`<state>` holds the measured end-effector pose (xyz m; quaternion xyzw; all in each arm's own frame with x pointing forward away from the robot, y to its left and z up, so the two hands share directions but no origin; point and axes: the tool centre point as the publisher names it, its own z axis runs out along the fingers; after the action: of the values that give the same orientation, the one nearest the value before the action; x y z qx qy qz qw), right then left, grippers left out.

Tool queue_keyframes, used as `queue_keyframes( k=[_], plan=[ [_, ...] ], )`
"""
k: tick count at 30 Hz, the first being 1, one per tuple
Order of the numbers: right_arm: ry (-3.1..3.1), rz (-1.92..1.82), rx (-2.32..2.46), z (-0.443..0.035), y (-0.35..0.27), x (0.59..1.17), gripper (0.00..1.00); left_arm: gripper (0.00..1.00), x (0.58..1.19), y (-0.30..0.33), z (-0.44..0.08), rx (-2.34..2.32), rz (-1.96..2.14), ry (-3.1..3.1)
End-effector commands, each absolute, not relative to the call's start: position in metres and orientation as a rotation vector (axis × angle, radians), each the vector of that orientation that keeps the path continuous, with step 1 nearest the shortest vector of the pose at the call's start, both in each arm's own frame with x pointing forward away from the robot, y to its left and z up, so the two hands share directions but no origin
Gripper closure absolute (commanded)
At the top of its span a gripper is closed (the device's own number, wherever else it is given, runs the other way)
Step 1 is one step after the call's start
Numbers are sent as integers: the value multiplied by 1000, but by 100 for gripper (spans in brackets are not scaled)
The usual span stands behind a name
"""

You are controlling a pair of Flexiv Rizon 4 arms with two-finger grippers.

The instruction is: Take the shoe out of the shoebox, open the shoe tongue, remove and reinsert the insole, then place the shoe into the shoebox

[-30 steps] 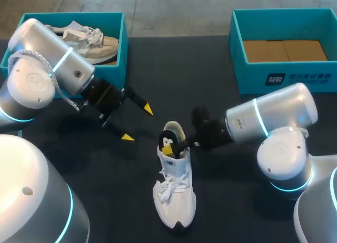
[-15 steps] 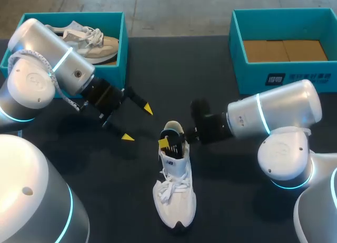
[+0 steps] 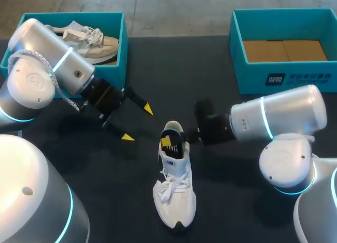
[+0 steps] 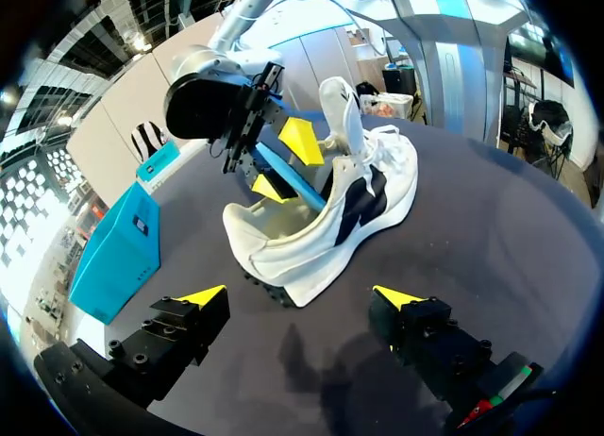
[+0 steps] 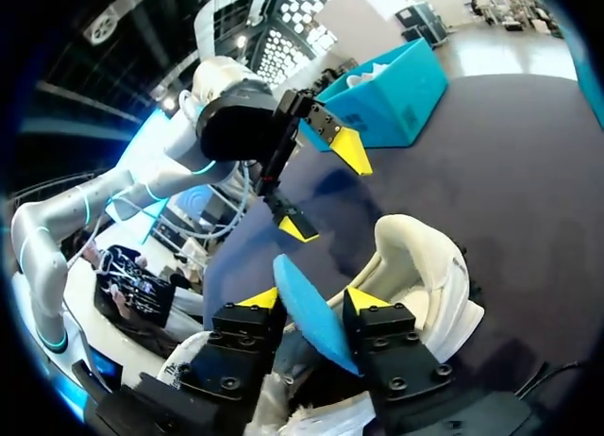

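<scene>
A white shoe lies on the dark table with its heel toward the back; it also shows in the left wrist view and the right wrist view. My right gripper is at the heel opening. Between its fingers stands a blue insole, slanting out of the shoe, and the right gripper is closing on it. From the left wrist, the insole runs between those yellow tips. My left gripper hangs open and empty left of the shoe, a short way off.
A teal shoebox at the back left holds a beige shoe. Another teal shoebox at the back right shows only its cardboard bottom. My left arm's housing partly overlaps the left box.
My right arm has drawn back slightly to the right, and its fingers have come up in the heel opening with the insole. The left arm has not moved.
</scene>
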<state>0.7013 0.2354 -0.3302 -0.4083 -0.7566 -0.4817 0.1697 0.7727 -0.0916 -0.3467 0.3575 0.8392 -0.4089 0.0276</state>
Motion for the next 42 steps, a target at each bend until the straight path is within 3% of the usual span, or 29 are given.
queue_keyframes(
  k=[1,2,3,19,42],
  plan=[
    [-2136,-1393,-1174,-334,233,700,83,0,773,-92,-347,1105,-1258,2594],
    [-2130,-1399,-1180,-335,232,701,95,0,773,-92,-347,1105,-1258,2594],
    [-2129,-1400,-1182,-335,231,702,100,0,773,-92,-347,1105,-1258,2594],
    [-2117,-1305,-1195,-347,236,716,100,0,773,-92,-347,1105,-1258,2594],
    [-2090,-1223,-1219,-366,239,681,100,0,773,-92,-347,1105,-1258,2594]
  ],
)
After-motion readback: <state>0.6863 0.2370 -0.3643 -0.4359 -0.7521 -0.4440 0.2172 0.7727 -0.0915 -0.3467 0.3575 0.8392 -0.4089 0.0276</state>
